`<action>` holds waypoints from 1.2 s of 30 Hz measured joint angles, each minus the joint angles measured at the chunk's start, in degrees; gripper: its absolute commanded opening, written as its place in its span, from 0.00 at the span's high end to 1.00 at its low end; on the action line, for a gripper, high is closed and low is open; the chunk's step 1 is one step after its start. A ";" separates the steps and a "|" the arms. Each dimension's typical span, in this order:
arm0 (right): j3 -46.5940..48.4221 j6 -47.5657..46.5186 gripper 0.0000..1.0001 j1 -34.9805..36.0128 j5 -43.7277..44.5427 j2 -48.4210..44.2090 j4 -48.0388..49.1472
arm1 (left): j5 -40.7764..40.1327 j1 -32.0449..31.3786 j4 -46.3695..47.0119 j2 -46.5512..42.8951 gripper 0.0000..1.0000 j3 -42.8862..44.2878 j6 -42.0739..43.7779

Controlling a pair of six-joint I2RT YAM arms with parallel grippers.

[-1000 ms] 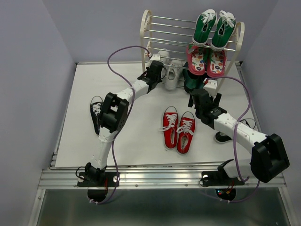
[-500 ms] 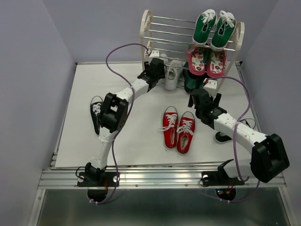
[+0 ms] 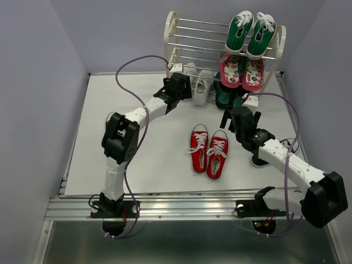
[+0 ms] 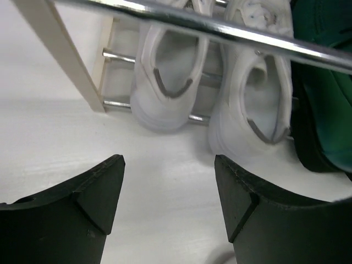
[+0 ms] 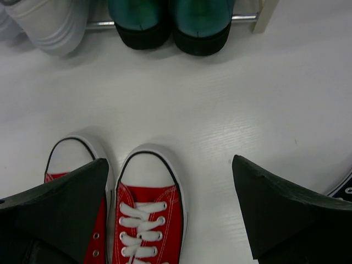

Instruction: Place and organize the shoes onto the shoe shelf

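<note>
Right pincer (image 5: pixel 169 165) is wide open and empty, directly over the toe caps of the red pair (image 3: pixel 209 153) on the bench (image 3: pixel 99 99). Their long axes run back under it, toes toward the shoe shelf (image 3: pixel 171 33) ahead. Right arm is nearer. Left pincer (image 4: pixel 168 162) is open and empty, with the white pair (image 3: pixel 201 88) just ahead on the bottom tier. The dark green pair (image 5: pixel 170 22) ahead of the right pincer blocks that slot, and a black shoe (image 3: pixel 258 160) lies to its right.

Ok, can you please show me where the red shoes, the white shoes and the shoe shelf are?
red shoes (image 3: pixel 217 149): top external view, laces of one shoe.
white shoes (image 4: pixel 160 110): left wrist view, heel of the shoe beside the post.
shoe shelf (image 4: pixel 66 49): left wrist view, cream side post.
</note>
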 measured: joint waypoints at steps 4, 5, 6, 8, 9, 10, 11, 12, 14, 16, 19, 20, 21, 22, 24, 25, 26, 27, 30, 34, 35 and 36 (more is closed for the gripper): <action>1.07 2.36 0.00 0.00 -7.52 -2.93 -8.74 | 1.44 -2.19 -0.24 -11.02 0.01 -10.71 -1.62; 1.46 2.89 0.00 0.00 -9.03 -3.13 -10.69 | 1.73 -2.91 0.35 -13.55 0.01 -13.09 -1.99; 1.90 3.52 0.00 0.09 -11.26 -3.19 -12.74 | 1.92 -3.89 0.46 -16.94 0.01 -16.26 -2.36; 2.58 4.72 0.00 0.44 -16.87 -3.41 -17.81 | 2.10 -5.49 0.98 -22.93 0.01 -21.75 -3.98; 2.56 5.40 0.00 0.98 -19.63 -3.74 -20.37 | 2.27 -6.54 0.79 -26.49 0.01 -25.03 -4.83; 2.56 5.84 0.00 1.66 -21.88 -4.09 -22.38 | 2.45 -7.21 0.76 -29.05 0.01 -27.50 -5.53; 2.56 6.51 0.00 2.84 -23.61 -4.55 -24.74 | 2.54 -7.72 0.96 -31.80 0.01 -30.32 -6.40; 2.56 7.34 0.00 4.26 -24.79 -5.01 -26.51 | 2.49 -8.02 0.46 -35.54 0.01 -33.99 -7.45; 2.56 8.96 0.00 8.41 -26.38 -5.75 -30.12 | 2.19 -8.22 -0.09 -40.41 0.01 -38.69 -9.14; 2.56 11.93 0.00 15.45 -26.53 -5.68 -33.03 | 1.55 -8.35 -1.44 -45.03 0.01 -42.77 -10.86; 2.93 17.49 0.00 26.14 -25.00 -3.26 -36.44 | 0.44 -8.50 -3.39 -50.99 0.01 -47.41 -13.05; 3.19 19.52 0.00 28.68 -23.91 -2.16 -37.70 | -0.02 -8.66 -4.28 -53.40 0.01 -48.92 -13.90; 3.43 21.27 0.00 30.05 -22.91 -1.22 -38.82 | -0.31 -8.70 -4.94 -54.99 0.01 -49.96 -14.43; 3.54 23.69 0.00 31.61 -21.09 0.37 -40.26 | -0.68 -8.72 -5.92 -56.52 0.01 -50.75 -14.93; 3.56 26.99 0.00 32.85 -18.58 1.90 -42.01 | -1.49 -8.83 -7.56 -59.78 0.01 -52.19 -15.85; 3.58 28.57 0.00 33.24 -17.35 2.49 -42.80 | -1.86 -8.85 -8.39 -61.00 0.01 -52.72 -16.24; 3.69 30.12 0.00 33.86 -15.91 3.23 -43.82 | -2.34 -8.92 -9.44 -62.53 0.01 -53.33 -16.61; 3.93 31.56 0.00 34.51 -14.88 3.96 -44.72 | -2.71 -8.94 -10.10 -63.58 0.01 -53.77 -16.85; 4.66 35.50 0.00 36.30 -11.50 6.08 -46.40 | -3.98 -8.96 -12.00 -66.58 0.01 -54.97 -17.66; 4.72 38.88 0.00 36.79 -7.61 8.00 -45.92 | -5.03 -8.96 -13.09 -68.11 0.01 -55.74 -18.18; 4.72 39.52 0.01 36.79 -6.80 8.26 -45.66 | -5.14 -8.96 -13.20 -68.11 0.01 -55.74 -18.21; 4.72 40.35 0.01 36.79 -5.79 8.57 -45.35 | -5.22 -8.96 -13.31 -68.11 0.01 -55.76 -18.27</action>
